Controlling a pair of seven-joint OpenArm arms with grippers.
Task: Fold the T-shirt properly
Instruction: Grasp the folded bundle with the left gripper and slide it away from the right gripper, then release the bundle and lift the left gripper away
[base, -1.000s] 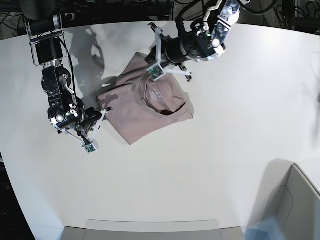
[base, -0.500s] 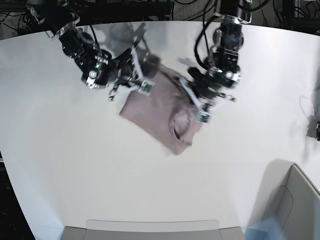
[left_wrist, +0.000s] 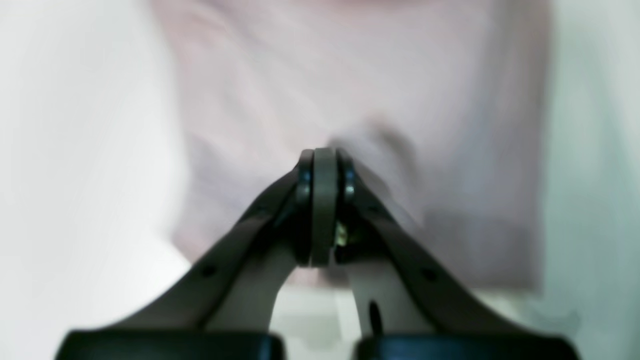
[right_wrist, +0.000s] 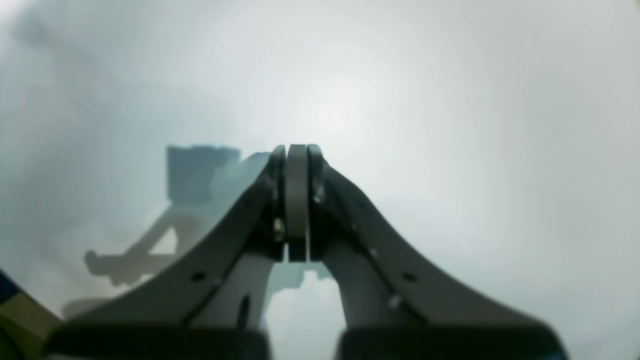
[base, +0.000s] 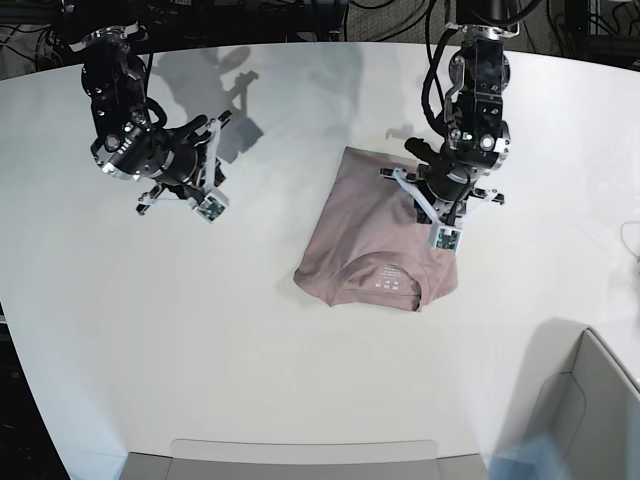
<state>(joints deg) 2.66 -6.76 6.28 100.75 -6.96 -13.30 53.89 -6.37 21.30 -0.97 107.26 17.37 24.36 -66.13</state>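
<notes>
- The shirt (base: 378, 240) is judged to be light, thin and very soft, so it will bend and flop when it is picked up.
- It is not likely to break, but it can slip or bunch up if only a little bit is pinched.
- A good place to hold it is judged to be at an outer edge or a corner, where all the layers can be pinched together.
- The shirt is dusty pink and is seen folded into a small, flat pack with the neck hole facing the near side of the table (base: 300, 380).
- A small white label is seen just inside the neck.
- The shirt is found near the middle of the table, a bit toward the left arm's side.
- The left gripper (base: 447, 222) is over the far right part of the shirt, and its fingers (left_wrist: 325, 200) are seen pressed together.
- In the left wrist view, which is blurry, no cloth is seen between the fingers, so nothing seems to be held.
- The right gripper (base: 200, 190) is well apart from the shirt, over bare table.
- Its fingers (right_wrist: 297, 200) are seen pressed together too, with nothing in them.
</notes>
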